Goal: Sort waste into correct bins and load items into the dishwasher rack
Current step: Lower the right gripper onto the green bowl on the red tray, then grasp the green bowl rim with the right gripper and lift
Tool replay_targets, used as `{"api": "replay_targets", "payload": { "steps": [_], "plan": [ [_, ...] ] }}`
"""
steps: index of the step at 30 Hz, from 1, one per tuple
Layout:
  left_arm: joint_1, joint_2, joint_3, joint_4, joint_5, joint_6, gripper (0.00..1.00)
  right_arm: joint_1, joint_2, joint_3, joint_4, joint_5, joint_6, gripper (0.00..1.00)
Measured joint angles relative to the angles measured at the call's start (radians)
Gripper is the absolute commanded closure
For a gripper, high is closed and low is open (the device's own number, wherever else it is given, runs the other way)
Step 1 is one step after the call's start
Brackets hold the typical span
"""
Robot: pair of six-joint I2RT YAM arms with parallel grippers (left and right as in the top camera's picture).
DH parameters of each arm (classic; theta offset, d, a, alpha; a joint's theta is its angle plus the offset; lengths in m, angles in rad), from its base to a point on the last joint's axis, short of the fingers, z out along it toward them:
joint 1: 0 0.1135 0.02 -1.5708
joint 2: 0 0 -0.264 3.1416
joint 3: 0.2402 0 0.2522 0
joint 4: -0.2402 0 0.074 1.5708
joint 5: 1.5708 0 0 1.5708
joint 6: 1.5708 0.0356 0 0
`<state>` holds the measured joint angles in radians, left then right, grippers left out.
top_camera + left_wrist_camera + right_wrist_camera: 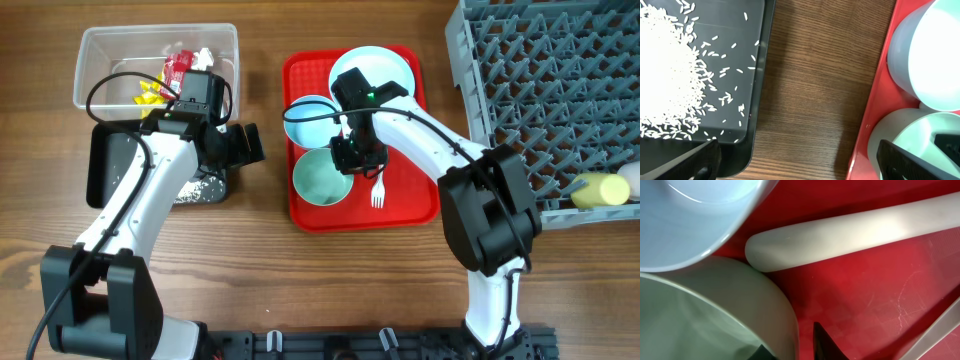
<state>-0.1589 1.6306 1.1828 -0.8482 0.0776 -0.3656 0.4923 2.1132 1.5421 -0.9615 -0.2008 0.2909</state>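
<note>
Light green round bowl [318, 182], nearer of two on the flat red plastic tray [410, 205], its rim between the fingers of the nearly closed right gripper [794, 349]. Left gripper [800, 162] spread wide, holding nothing, above wooden worktop [810, 75] between shallow black rectangular tub [757, 100] and tray.

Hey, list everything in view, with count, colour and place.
clear tub: one, far left
wrappers: two, yellow wrapper and red wrapper, in clear tub
paper scraps: white, same tub
black tub: one, near left
rice grains: many, white, inside
tray: one, red, centre
plate: one, light blue, tray's far end
far bowl, near bowl: two, light blue and light green, tray's left
fork: one, white, on tray
spoon: one, white, tray, mostly hidden
dishwasher rack: one, grey, right
yellow cup, white cup: one each, in rack
left gripper: open, over table beside black tub
right gripper: astride near bowl's rim
</note>
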Motion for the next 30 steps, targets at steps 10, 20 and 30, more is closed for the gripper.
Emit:
{"api": "replay_targets", "payload": {
  "steps": [10, 20, 30],
  "plan": [
    [0.000, 0.000, 0.000, 0.000, 0.000, 0.000, 0.00, -0.023, -0.068, 0.000, -0.037, 0.000, 0.000, 0.77],
    [0.000, 0.000, 0.000, 0.000, 0.000, 0.000, 0.00, -0.023, -0.075, 0.000, -0.045, 0.011, 0.000, 0.93],
    [0.000, 0.000, 0.000, 0.000, 0.000, 0.000, 0.00, -0.023, -0.075, 0.000, -0.047, 0.035, 0.000, 0.71]
  ]
}}
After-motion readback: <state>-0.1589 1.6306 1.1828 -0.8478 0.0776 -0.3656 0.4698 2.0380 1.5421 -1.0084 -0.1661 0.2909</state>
